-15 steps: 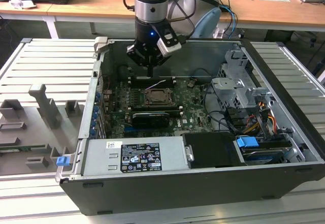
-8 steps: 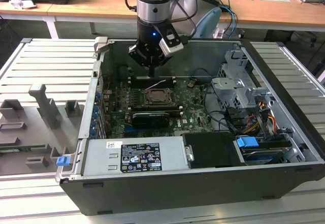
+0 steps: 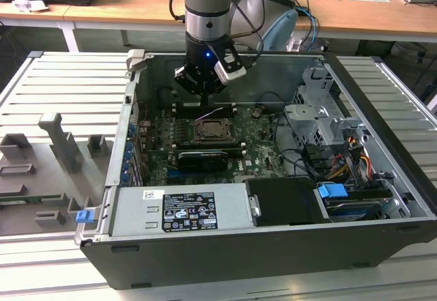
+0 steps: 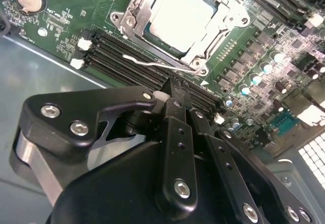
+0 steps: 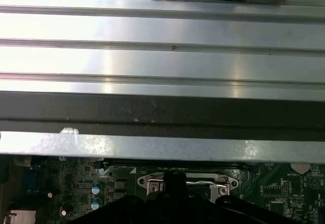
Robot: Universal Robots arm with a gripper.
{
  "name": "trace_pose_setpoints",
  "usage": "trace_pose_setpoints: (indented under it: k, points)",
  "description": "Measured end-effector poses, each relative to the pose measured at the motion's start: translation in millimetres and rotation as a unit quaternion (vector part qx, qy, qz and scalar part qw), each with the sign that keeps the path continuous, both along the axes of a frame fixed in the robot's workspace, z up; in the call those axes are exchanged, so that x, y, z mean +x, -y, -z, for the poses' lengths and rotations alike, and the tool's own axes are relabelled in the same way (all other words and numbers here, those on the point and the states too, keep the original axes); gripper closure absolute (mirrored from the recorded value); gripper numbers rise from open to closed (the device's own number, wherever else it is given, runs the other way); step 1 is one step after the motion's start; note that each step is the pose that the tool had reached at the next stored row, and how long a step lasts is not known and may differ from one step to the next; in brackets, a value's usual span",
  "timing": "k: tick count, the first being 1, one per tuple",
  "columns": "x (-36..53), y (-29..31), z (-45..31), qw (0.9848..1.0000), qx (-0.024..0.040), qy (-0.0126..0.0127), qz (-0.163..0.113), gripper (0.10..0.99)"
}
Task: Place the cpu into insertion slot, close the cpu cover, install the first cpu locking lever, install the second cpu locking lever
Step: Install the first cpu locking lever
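**CPU seated in its socket, cover down, gripper poised at the socket's edge**

In the second wrist view the cpu [image 4: 180, 13] lies flat in the socket, its pale metal top showing through the square opening of the cpu cover [image 4: 223, 16], which is lowered over it. A thin wire locking lever [image 4: 147, 61] runs along the socket's near edge, just beside the dark memory slots [image 4: 127, 51] (it looks slightly raised, though whether it is latched cannot be told). The gripper [image 4: 179, 93] hangs just short of that lever, its black fingers drawn together to a narrow tip with nothing between them.

In the exterior view the gripper [image 3: 207, 101] stands inside the open computer case [image 3: 382, 198], directly above the far side of the socket on the green motherboard [image 3: 256, 140]. The grey power supply box [image 3: 181, 209] sits along the case's near wall.
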State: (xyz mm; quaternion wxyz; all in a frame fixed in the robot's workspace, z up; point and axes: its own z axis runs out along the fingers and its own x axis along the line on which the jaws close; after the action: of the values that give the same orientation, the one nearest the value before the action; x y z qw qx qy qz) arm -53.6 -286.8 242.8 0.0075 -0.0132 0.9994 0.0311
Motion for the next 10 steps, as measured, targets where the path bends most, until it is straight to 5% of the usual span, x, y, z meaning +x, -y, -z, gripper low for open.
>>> trace_pose_setpoints:
  k: [10]
  points:
    - [0.6, 2.1, 2.5, 1.0000, 0.0012, 0.0001, 0.000, 0.980]
